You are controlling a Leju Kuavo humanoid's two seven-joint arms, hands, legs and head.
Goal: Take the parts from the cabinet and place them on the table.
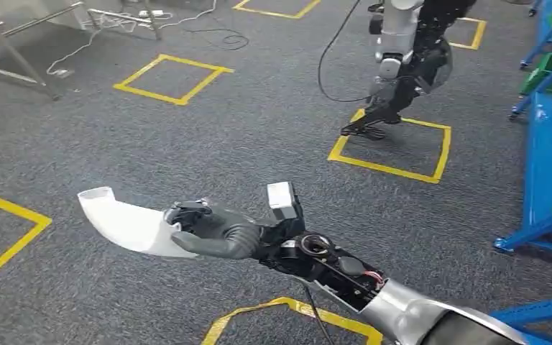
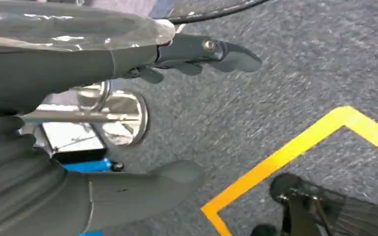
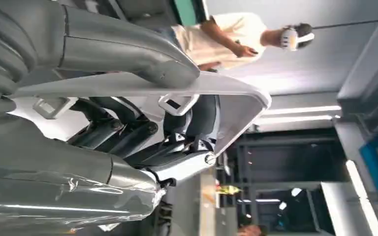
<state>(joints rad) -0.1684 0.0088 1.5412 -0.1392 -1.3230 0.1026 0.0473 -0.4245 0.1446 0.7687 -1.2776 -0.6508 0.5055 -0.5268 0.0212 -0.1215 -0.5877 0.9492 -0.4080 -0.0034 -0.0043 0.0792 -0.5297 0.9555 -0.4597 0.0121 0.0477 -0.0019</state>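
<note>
Right hand (image 1: 212,231) is wrapped firmly round the white part (image 1: 126,223), thumb on top and fingers curled beneath, holding it out level above the grey carpet (image 1: 259,136). Left hand (image 2: 128,123) hangs over that same carpet, thumb and fingers spread apart, nothing in them, beside a yellow tape square (image 2: 295,152). Blue racks (image 1: 546,172) stand off to the part's right.

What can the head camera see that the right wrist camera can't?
Only the head view: grey carpet with yellow squares and blue racks. Only the right wrist view: a person wearing a headset, and ceiling lights. Both: the right hand holding a white part.
</note>
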